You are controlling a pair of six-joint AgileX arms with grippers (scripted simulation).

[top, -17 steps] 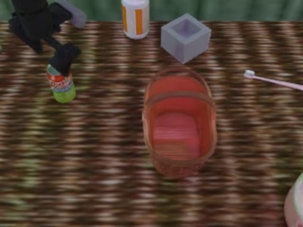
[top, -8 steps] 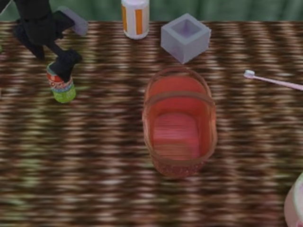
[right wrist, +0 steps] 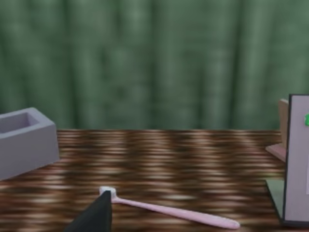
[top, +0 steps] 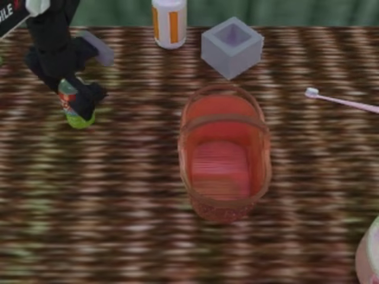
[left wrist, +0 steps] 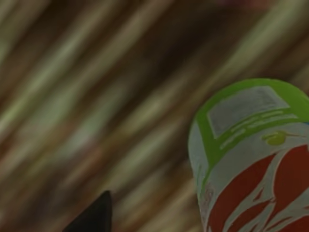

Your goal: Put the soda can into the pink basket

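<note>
The soda can [top: 76, 120] stands at the table's far left, its red upper half mostly covered by my left gripper [top: 81, 102]. In the left wrist view the can [left wrist: 251, 159] fills one side, and one dark fingertip [left wrist: 99, 217] stands apart from it with bare table between, so the gripper is open around the can. The pink basket [top: 219, 168], oval with an arched handle, sits mid-table and holds nothing. My right gripper is out of the top view; one of its fingertips [right wrist: 99, 215] shows, set well off to the side, open and holding nothing.
A white bottle with orange stripes [top: 169, 22] and a grey square box [top: 232, 46] stand at the back. A pink toothbrush [top: 343, 102] lies at the right. The small grey piece behind the can is part of my left gripper. A pale round object [top: 370, 254] sits at the front right corner.
My left arm has come forward and down over the can, so the gripper now covers most of its red half. The can, the basket and everything else have stayed put.
</note>
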